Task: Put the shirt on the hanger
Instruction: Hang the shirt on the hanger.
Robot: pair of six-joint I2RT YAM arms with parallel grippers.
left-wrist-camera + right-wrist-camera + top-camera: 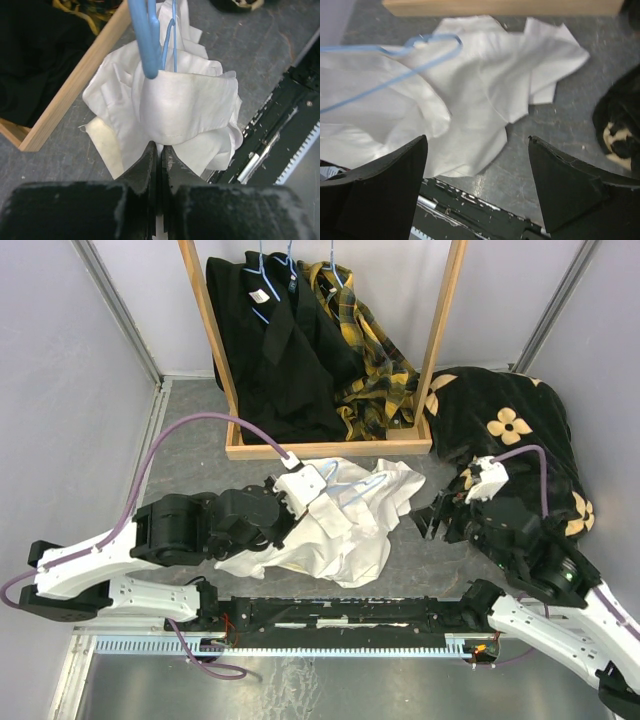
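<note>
Fingers (145, 170) of the left tool (159, 149) fill the foreground of its wrist view, pressed together on a fold of the shirt (185, 105) at their tips. The right tool (477, 140) is spread wide and holds nothing, just off the shirt's right edge.

Shirt location: crumpled on the grey tabletop (190, 455), in front of the wooden rack base (330, 450), between the 2 arms.

Hanger (148, 45): held up off the table at the left tool, with part of its wire passing under a fold.

Handling, as judged: the shirt is light, limp and thin. It will sag and bunch, so grip it at the collar or a shoulder seam. The hanger is light, springy and slick, so pinch the wire near the hook.
</note>
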